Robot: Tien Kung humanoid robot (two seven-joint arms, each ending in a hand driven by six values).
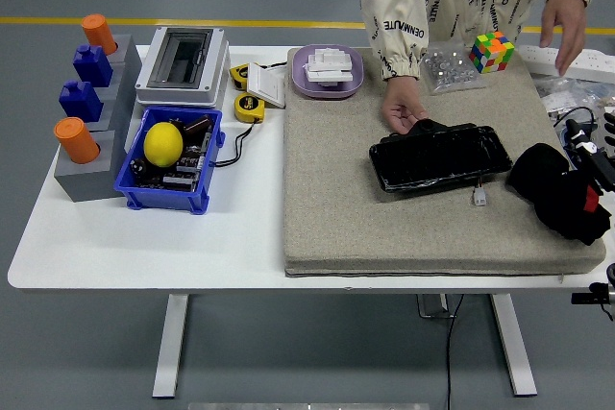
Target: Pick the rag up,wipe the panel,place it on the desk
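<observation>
Black rag [555,189] and glossy black panel [439,156] on grey mat [384,199], white table [144,237].

Rag: crumpled heap at the mat's 3 o'clock edge, just right of the panel, apart from it. Panel: flat, mid-mat; a person's hand [404,106] rests on its 10 o'clock corner; the person's other hand [562,21] hangs over the table's 2 o'clock corner. Right robot hand [594,168]: at the picture's 3 o'clock edge, just beside the rag, mostly cut off; whether its fingers are spread or curled cannot be told. Colour cube [491,51] at the mat's 1 o'clock; purple dish [328,71] at 11 o'clock. Off-mat, toward 9 o'clock: blue bin [171,162] holding a yellow lemon [163,143], and a grey breaker box [183,65].
</observation>
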